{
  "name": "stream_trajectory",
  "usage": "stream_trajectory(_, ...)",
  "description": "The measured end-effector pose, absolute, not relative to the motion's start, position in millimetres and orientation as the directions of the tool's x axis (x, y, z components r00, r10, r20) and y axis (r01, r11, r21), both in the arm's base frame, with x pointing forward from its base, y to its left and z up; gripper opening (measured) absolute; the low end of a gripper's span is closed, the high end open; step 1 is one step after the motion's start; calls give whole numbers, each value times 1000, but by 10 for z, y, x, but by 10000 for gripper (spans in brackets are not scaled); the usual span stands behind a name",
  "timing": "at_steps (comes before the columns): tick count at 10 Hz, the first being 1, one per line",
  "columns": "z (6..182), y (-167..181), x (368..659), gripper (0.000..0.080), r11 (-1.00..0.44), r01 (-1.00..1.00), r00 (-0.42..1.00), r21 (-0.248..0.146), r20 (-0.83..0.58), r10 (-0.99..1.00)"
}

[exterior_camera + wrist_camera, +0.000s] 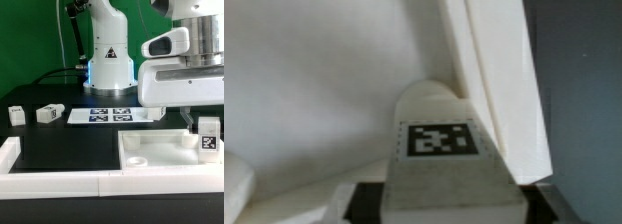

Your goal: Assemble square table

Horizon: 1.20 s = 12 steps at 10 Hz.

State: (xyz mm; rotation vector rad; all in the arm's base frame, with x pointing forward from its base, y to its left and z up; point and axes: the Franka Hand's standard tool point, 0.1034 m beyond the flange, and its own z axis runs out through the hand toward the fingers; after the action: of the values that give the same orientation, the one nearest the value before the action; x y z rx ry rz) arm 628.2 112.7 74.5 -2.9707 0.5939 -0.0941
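Step in hand: seating a leg (pixel 207 138) at the near corner of the tabletop tray (pixel 150 158) on the exterior view's right, as I judged it.
Tool (pixel 204 124): over that leg; jaws closed on it, gripping it.
Tray: lay on the dark surface (pixel 60 140), against the white border bars (pixel 50 182).
Spare legs: two (pixel 15 114) (pixel 49 114) lay well apart, toward the exterior view's left.
Wrist view: the tagged leg (pixel 439 140) stood close beside the raised rim (pixel 500 90).
Advice: keep the leg upright and square to the corner before pressing or turning.
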Motion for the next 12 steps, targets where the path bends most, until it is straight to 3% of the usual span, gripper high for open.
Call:
stream_trajectory(2, 745, 1143, 6276, 288, -711, -691, 721, -131, -54, -691)
stream_trajectory(4, 723, 1159, 6282, 289, -427, -898, 439, -105, -153, -886)
stream_trajectory(7, 722, 1228, 6282, 291, -57, -997, 66, -50, -213, -975)
stream_trajectory(9, 720, 1230, 6281, 291, -67, -996, 77, -53, -213, -974)
stream_trajectory(10, 721, 1227, 6270, 452, -120, -991, 129, -54, -207, -970)
stream_trajectory(11, 754, 1202, 6225, 585, -390, -920, 390, -34, -173, -904)
stream_trajectory(12, 796, 1213, 6272, 585, -496, -867, 498, -52, -147, -854)
